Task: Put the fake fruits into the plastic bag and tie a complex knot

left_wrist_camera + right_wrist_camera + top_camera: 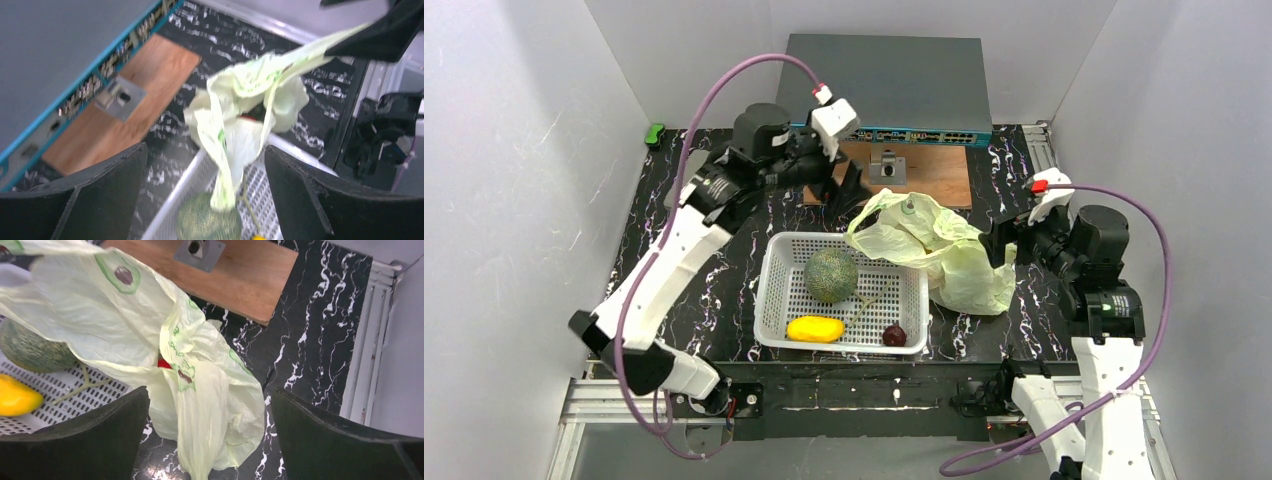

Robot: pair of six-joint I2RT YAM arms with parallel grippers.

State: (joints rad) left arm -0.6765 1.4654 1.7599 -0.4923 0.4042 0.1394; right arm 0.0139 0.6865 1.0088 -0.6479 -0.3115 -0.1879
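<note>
The pale-green plastic bag (934,250) with avocado prints lies crumpled on the table, its left part draped over the back right corner of the white basket (774,300). A red fruit (164,363) shows inside it. The green melon (831,275), yellow mango (815,328) and small dark plum (894,335) lie in the basket. My left gripper (849,190) is open, just behind the bag's left end; the bag (240,100) hangs ahead of its fingers. My right gripper (1001,245) is open at the bag's right side, its fingers (100,435) either side of a fold, not pinching it. Grapes and banana are hidden.
A grey network switch (889,90) stands at the back, with a wooden board (934,175) and metal fitting (886,167) in front of it. A pale stem (864,300) lies in the basket. White walls close in on both sides; a metal rail (1039,140) runs along the right.
</note>
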